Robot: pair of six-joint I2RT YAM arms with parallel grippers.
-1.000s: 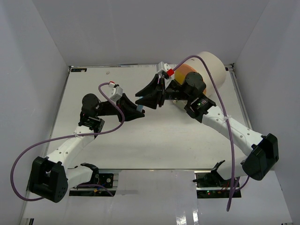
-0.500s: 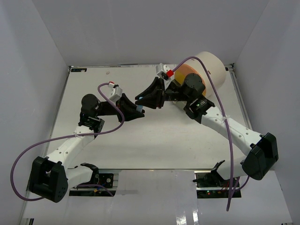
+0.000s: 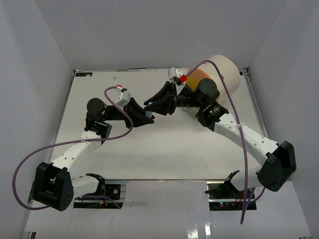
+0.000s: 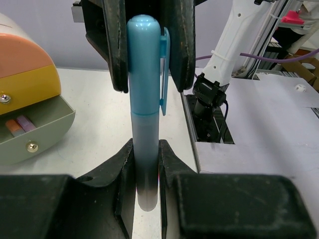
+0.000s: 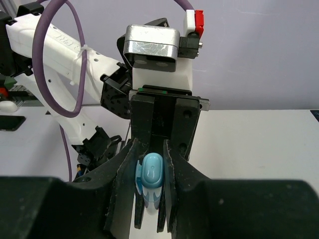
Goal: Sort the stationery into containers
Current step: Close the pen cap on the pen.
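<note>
Left wrist view is showing the left gripper (image 4: 145, 152) clamping the blue pen (image 4: 144, 119) by its barrel. The right gripper (image 4: 149, 82) is pinching the cap end, probably taking it over for the open drawer (image 4: 42, 124).

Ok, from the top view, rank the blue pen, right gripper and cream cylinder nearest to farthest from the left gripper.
1. The blue pen, held in the left gripper.
2. The right gripper, at the pen's far end.
3. The cream cylinder, back right corner.
</note>
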